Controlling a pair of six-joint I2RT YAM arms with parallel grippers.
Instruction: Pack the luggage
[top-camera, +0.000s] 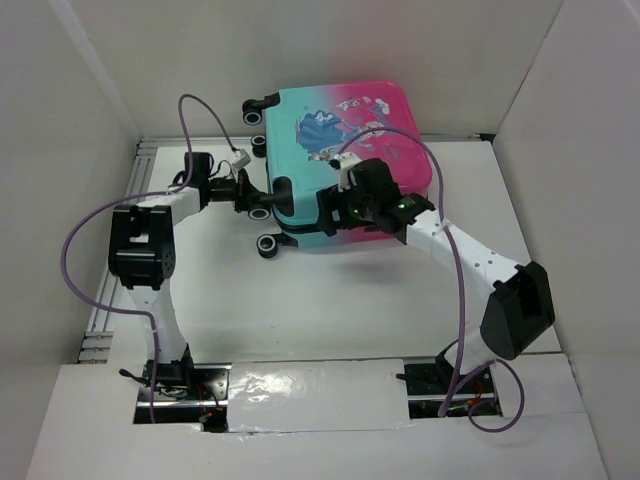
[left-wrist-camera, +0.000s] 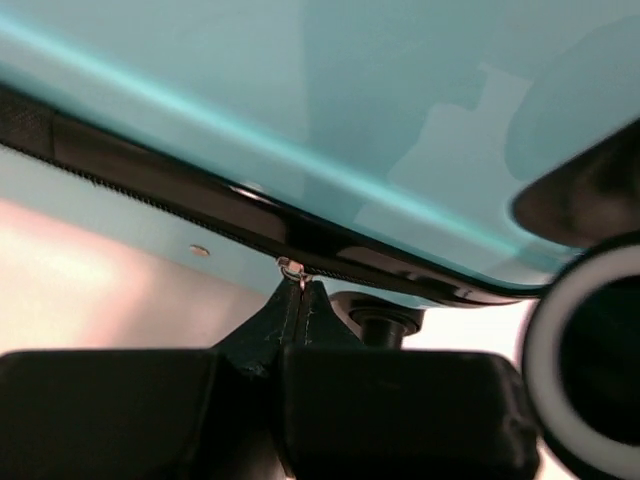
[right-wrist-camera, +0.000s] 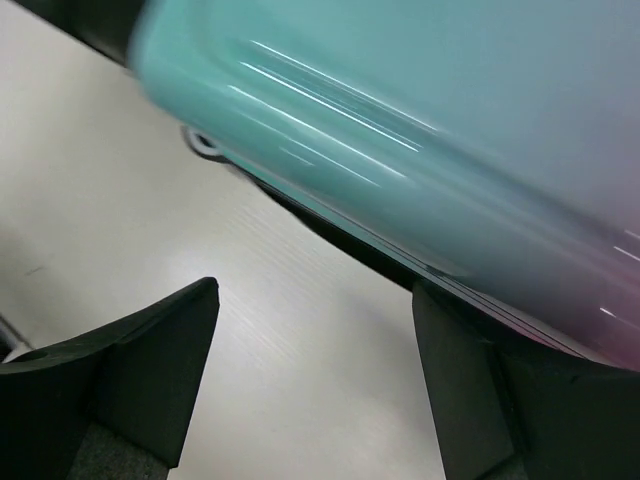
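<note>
White table (top-camera: 330, 300) boxed in by white walls; the luggage (top-camera: 350, 150) lies closed at its far middle, wheels (top-camera: 268, 246) to the left. At the luggage's left edge, the left gripper (left-wrist-camera: 297, 292), its arm folded at the elbow and reaching in level from the side, is pinched tight on what looks like the small metal zipper pull (left-wrist-camera: 290, 268) on the black zipper band (left-wrist-camera: 180, 195). At the luggage's near edge, the right gripper (right-wrist-camera: 315, 295), wrist bent down from a long diagonal reach, stands wide apart, gripping nothing. Judged step: zipping; pull along the band, never away from it, while the right arm steadies the shell
</note>
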